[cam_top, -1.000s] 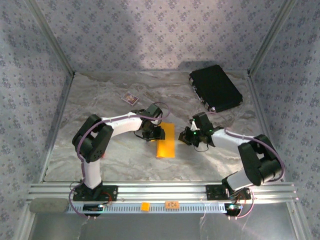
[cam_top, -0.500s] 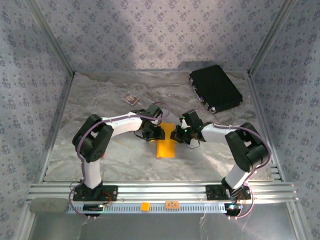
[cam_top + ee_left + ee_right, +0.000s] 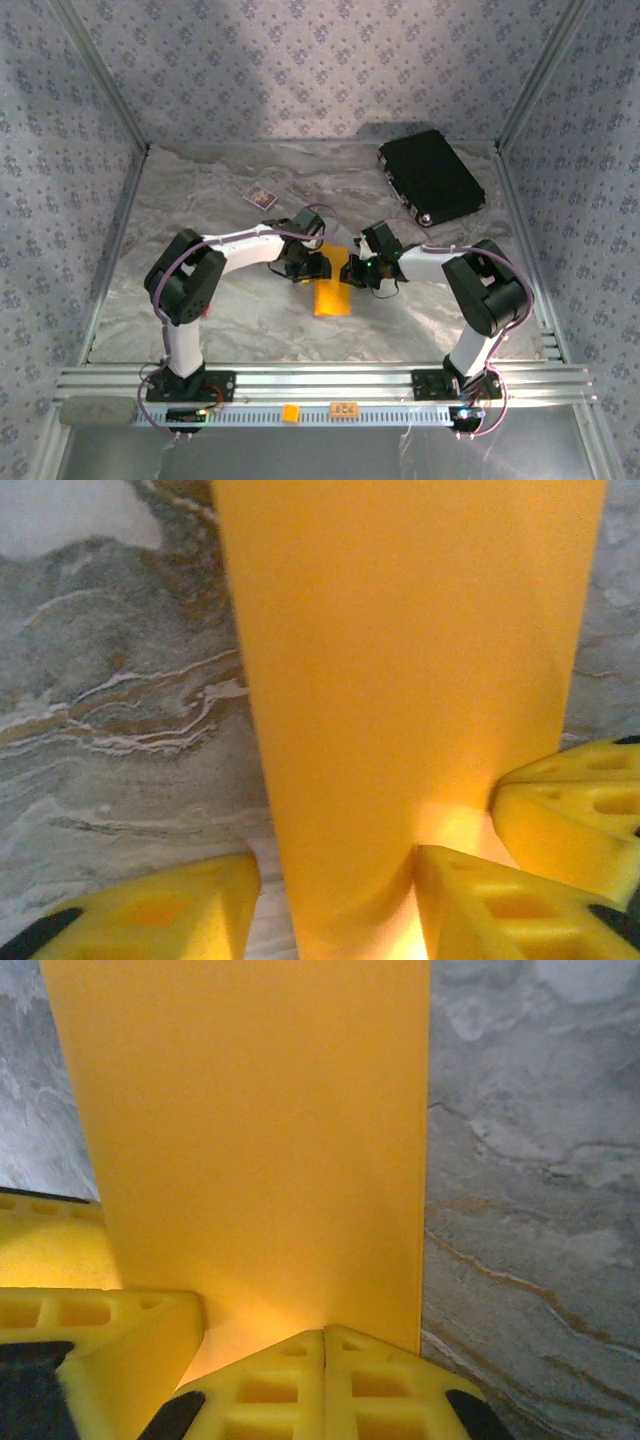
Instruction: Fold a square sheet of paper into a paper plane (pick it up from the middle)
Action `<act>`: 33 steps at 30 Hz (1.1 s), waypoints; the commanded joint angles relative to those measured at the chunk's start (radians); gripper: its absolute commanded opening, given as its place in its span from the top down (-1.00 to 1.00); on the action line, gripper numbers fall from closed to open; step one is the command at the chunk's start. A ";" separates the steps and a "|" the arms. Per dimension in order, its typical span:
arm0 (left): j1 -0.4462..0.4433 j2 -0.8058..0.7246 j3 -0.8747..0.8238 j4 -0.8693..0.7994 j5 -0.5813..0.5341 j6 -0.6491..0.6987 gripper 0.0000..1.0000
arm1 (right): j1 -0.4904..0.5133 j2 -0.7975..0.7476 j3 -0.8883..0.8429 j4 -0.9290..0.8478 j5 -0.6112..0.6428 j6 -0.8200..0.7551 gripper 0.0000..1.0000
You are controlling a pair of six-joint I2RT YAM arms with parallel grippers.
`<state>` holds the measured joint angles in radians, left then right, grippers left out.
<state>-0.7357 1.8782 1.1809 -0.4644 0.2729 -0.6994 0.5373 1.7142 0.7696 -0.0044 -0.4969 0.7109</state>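
At the middle of the bench (image 3: 215, 305), pinned the folded sheet of paper (image 3: 333, 296) flat near the middle of its length, apparently to set the crease, with left tool (image 3: 318, 912) spread apart and right tool (image 3: 326, 1380) closed together.

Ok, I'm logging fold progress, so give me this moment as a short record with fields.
paper: folded orange-yellow paper, a narrow rectangular strip lying flat on the table
left gripper: jaws open, straddling one long edge of the strip
right gripper: jaws shut, tips over the strip by its other long edge
plane shape: no pointed nose yet
other items: black case far right; small card far left of centre
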 commanded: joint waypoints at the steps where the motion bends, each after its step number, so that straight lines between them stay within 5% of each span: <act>1: 0.004 -0.055 -0.043 0.084 -0.057 -0.027 -0.08 | -0.016 0.043 0.008 -0.207 0.060 -0.176 1.00; 11: 0.053 -0.291 -0.186 0.260 -0.024 -0.112 -0.13 | -0.024 0.082 0.103 -0.303 0.057 -0.390 1.00; 20: 0.084 -0.210 -0.239 0.504 0.215 -0.175 0.60 | -0.028 0.089 0.068 -0.267 0.053 -0.337 1.00; 23: 0.086 -0.156 -0.244 0.560 0.251 -0.197 1.00 | -0.030 0.100 0.075 -0.282 0.061 -0.329 1.00; 33: 0.085 -0.083 -0.259 0.591 0.270 -0.202 1.00 | -0.031 0.111 0.076 -0.299 0.064 -0.315 1.00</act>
<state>-0.6525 1.7771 0.9360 0.0940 0.5137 -0.8959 0.5117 1.7638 0.8780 -0.1909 -0.5312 0.3843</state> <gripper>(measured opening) 0.043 0.056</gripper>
